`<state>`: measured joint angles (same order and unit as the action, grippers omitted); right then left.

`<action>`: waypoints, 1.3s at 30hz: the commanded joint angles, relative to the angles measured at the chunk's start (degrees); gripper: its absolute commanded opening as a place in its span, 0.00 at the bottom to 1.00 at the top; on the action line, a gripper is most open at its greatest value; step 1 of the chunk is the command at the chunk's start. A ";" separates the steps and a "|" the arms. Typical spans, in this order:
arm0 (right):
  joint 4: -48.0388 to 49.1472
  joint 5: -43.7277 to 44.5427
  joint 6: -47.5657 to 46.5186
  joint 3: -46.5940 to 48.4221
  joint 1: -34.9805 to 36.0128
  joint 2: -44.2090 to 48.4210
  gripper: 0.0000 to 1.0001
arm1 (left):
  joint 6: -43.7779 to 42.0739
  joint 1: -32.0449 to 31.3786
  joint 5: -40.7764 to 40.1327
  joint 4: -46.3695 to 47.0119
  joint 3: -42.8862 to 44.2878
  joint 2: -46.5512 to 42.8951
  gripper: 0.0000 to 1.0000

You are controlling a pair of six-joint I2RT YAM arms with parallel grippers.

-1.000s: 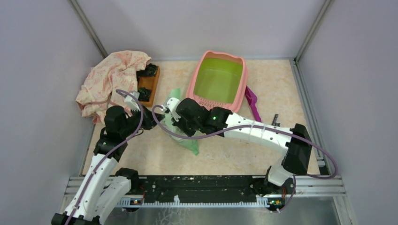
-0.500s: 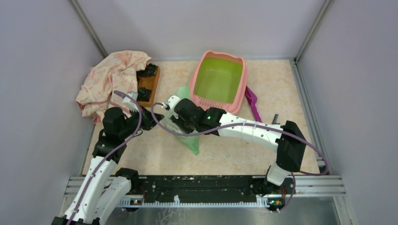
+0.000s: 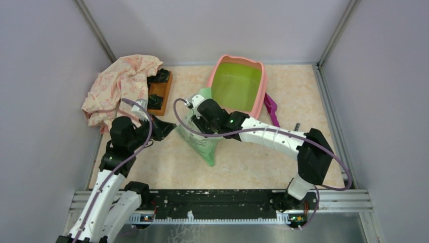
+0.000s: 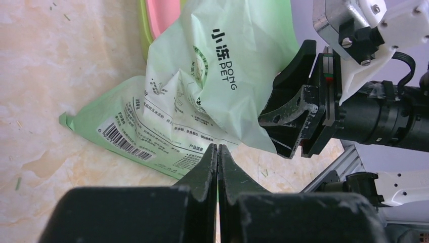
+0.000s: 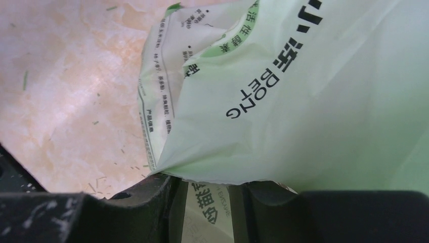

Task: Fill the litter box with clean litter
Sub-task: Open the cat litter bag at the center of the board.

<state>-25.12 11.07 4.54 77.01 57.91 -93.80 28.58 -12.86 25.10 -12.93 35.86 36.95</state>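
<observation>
Litter box (image 3: pixel 237 86) pink-rimmed, lime-green inside

The right arm (image 3: pixel 268 135) is covering the bag's (image 3: pixel 202 146) middle; the box (image 3: pixel 262 86) is hiding part of the scoop (image 3: pixel 271 110).

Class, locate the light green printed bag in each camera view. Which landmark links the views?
Top external: bag, centre, just in front of the litter box.
Left wrist: centre and upper middle.
Right wrist: fills the centre and right.
Shared landmark: the beige marbled table beneath it.
</observation>
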 commanded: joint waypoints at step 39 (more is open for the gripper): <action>4.64 -23.13 2.48 -2.37 6.93 1.31 0.31 | 13.69 -0.23 -5.65 0.91 -10.09 2.71 0.00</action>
<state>-19.49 -8.71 5.21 75.37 63.05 -94.94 40.77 -12.86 18.41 -15.33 25.74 40.40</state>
